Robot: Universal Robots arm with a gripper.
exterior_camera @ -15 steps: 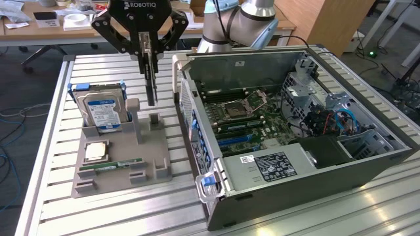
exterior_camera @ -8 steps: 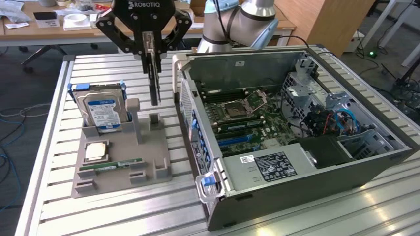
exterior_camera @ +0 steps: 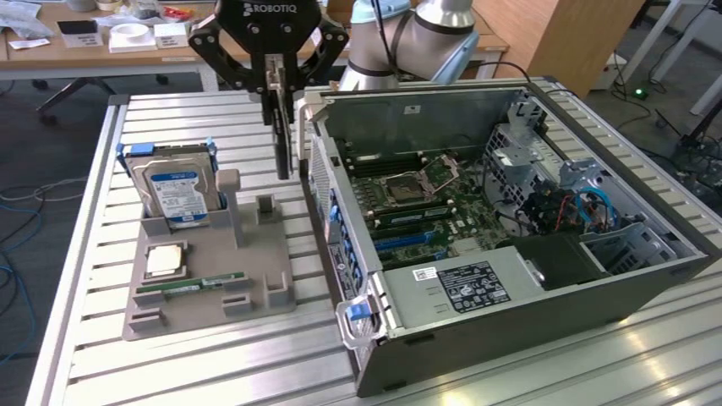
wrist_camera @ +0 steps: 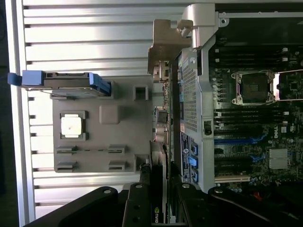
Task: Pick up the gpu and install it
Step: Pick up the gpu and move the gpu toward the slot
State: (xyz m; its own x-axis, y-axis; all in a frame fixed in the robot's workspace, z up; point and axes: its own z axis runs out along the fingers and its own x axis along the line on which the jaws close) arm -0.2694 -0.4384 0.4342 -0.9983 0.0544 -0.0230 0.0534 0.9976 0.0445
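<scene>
you're in the carry step: your claw [exterior_camera: 270, 85] is clamped narrow on the gpu [exterior_camera: 282, 139], which hangs on edge above the worktop [exterior_camera: 169, 372], between the grey parts holder [exterior_camera: 254, 254] and the open computer case [exterior_camera: 542, 321], just outside its wall. it isn't installed yet; i judge it must clear that wall and line up with the motherboard [exterior_camera: 429, 211] slots.

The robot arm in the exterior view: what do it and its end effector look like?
The arm is silver-grey tubing with a pale blue joint cap. The end effector is a black linkage frame with white ROBOTIQ lettering.
</scene>
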